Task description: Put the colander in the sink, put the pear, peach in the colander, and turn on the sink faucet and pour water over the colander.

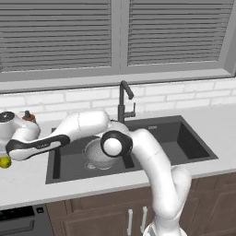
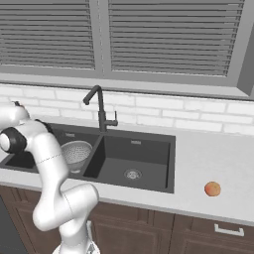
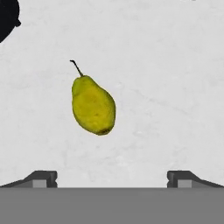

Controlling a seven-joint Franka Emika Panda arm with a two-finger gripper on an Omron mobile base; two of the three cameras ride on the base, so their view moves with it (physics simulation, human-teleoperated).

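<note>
Above pear [image 3: 93, 106], fingers [image 3: 43, 178] spread wide

Kitchen: double sink [image 1: 184, 138], faucet [image 1: 123, 99], counter [image 2: 208, 158], cabinets [image 2: 198, 238].

The pear [image 3: 92, 106] is yellow-green with a dark stem, the peach [image 2: 212, 188] orange-pink. In the dark grey sink [image 1: 184, 138], the colander [image 1: 96, 154] is silvery-white and perforated.
</note>
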